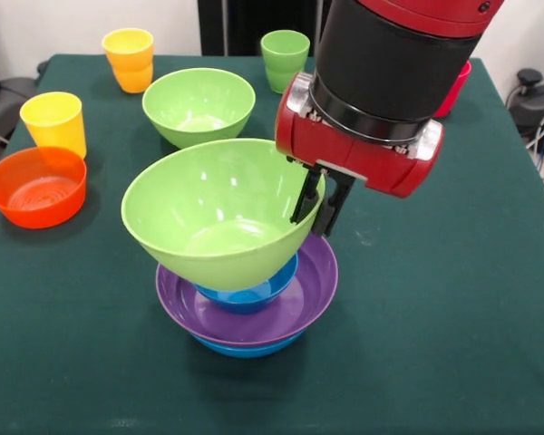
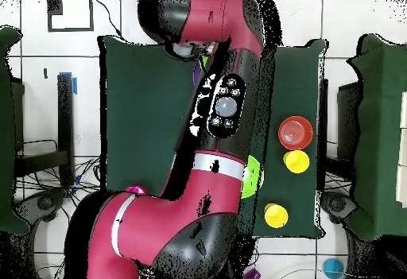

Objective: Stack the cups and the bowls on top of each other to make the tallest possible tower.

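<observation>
My gripper (image 1: 319, 207) is shut on the right rim of a large light green bowl (image 1: 213, 213), one finger inside and one outside. The bowl hangs tilted just over the tower: a small blue bowl (image 1: 251, 294) in the wide purple bowl (image 1: 295, 304) on the large blue bowl (image 1: 249, 347). The second large light green bowl (image 1: 199, 104) stands behind. The small orange bowl (image 1: 36, 186), yellow cup (image 1: 54, 122) and orange-yellow cup (image 1: 129, 59) are at the left. The light green cup (image 1: 285, 59) is at the back. The red cup (image 1: 455, 89) is mostly hidden behind the arm.
The green table (image 1: 435, 317) reaches its right edge near cables on the floor. In the overhead view the arm (image 2: 215, 133) covers the tower and gripper; the orange bowl (image 2: 295, 132), yellow cup (image 2: 296, 161) and orange-yellow cup (image 2: 276, 215) show at the right.
</observation>
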{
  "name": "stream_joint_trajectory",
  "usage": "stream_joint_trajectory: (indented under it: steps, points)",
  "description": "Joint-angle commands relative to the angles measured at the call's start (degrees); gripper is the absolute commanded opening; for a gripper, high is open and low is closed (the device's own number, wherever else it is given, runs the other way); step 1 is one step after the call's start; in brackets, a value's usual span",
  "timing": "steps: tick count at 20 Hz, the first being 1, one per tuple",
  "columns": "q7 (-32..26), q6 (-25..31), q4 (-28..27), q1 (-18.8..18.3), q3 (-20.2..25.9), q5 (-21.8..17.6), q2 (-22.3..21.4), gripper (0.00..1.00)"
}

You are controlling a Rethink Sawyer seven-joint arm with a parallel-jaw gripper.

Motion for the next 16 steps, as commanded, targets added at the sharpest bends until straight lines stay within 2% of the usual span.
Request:
stream_joint_trajectory:
  steps: [1, 16]
  points:
    - [-9.26, -2.6, 4.86, -0.12, 5.8, -4.44, 1.82, 0.0]
    - [-7.03, -4.46, 6.52, 1.04, 6.0, -5.02, 2.43, 0.0]
